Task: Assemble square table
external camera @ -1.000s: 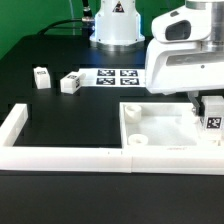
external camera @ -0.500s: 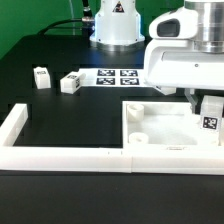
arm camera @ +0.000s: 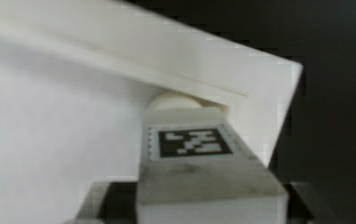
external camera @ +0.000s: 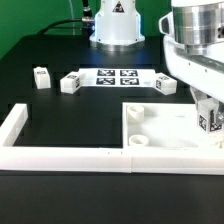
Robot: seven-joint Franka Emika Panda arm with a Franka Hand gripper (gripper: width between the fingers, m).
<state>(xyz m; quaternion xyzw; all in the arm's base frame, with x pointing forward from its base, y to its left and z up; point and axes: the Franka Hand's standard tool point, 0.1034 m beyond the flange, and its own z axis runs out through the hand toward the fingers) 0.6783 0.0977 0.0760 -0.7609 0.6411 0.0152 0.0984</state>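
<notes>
The square table slab (external camera: 160,128) lies flat at the exterior view's right, with raised round bosses near its corners. My gripper (external camera: 209,112) is shut on a white tagged leg block (external camera: 209,123) and holds it upright over the slab's right part. In the wrist view the leg block (arm camera: 189,150) fills the middle between my dark fingers (arm camera: 114,203), its end near a round boss (arm camera: 182,100) at the slab's corner (arm camera: 86,120). Three more leg blocks lie on the black table: one (external camera: 41,77) at the left, one (external camera: 70,83) beside it, one (external camera: 166,84) behind the slab.
The marker board (external camera: 117,76) lies flat at the back, in front of the arm's base (external camera: 116,25). A long low white border wall (external camera: 60,152) runs along the front and turns back at the left (external camera: 14,125).
The arm's wrist has turned, uncovering the leg block behind the slab. The held leg has shifted only slightly left over the slab.
</notes>
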